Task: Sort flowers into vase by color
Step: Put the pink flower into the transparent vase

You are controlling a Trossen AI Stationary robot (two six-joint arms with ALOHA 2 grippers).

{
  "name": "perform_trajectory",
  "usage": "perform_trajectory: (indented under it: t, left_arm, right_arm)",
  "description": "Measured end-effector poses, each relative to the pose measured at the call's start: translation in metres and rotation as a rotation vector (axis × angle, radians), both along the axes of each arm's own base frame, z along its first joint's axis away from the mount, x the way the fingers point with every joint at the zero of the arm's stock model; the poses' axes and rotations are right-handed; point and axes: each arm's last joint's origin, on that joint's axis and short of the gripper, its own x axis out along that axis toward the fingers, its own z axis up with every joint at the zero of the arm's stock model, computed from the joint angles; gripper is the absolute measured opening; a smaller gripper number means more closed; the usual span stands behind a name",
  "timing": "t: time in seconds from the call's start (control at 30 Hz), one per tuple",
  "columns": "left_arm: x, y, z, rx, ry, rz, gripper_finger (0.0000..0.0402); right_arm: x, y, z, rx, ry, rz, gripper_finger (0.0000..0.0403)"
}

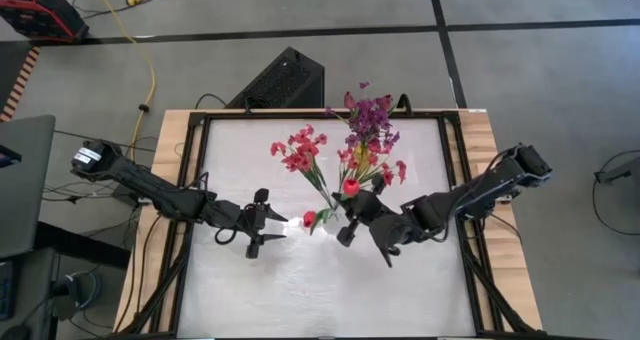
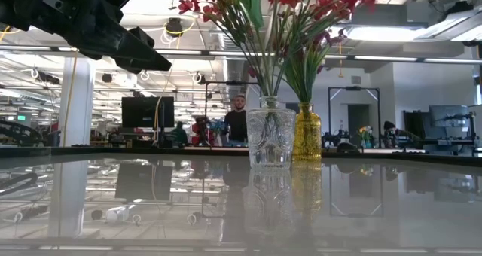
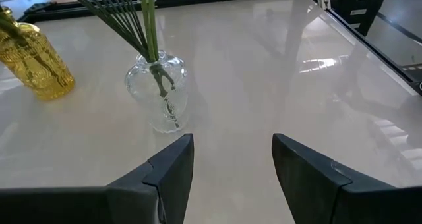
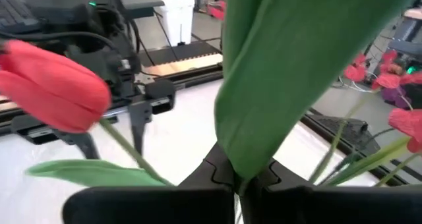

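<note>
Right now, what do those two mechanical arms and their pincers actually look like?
Both arms are black and jointed, built of slim segments. The left arm carries a white label near its base and ends in the left gripper: two flat, dark, blade-like fingers. The right gripper is equally dark.

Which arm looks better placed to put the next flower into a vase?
The right: its tool is shut on a red tulip just beside the clear vase. The left tool hangs open and empty.
</note>
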Motion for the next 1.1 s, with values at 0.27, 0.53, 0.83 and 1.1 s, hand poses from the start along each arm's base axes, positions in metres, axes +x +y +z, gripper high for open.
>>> perform_trajectory:
  t: [0.27,0.53,0.83,1.1]
  left_arm:
    - [0.000,0.000,0.000,-0.001,0.003,0.000,0.0194]
    - [0.000,0.000,0.000,0.001,0.003,-0.001,0.0194]
    - [0.000,0.000,0.000,0.025,0.002,-0.008,0.0194]
    - [0.002,0.006,0.000,0.027,0.002,0.015,0.0194]
  right_arm:
    - [0.003,-0.015,-0.006,0.091,0.045,0.010,0.0025]
    - [0.007,-0.021,-0.009,0.142,0.068,0.065,0.0025]
    - [0.008,-0.020,-0.004,0.167,0.063,0.103,0.0025]
    - [0.009,-0.020,0.012,0.160,0.067,0.127,0.0025]
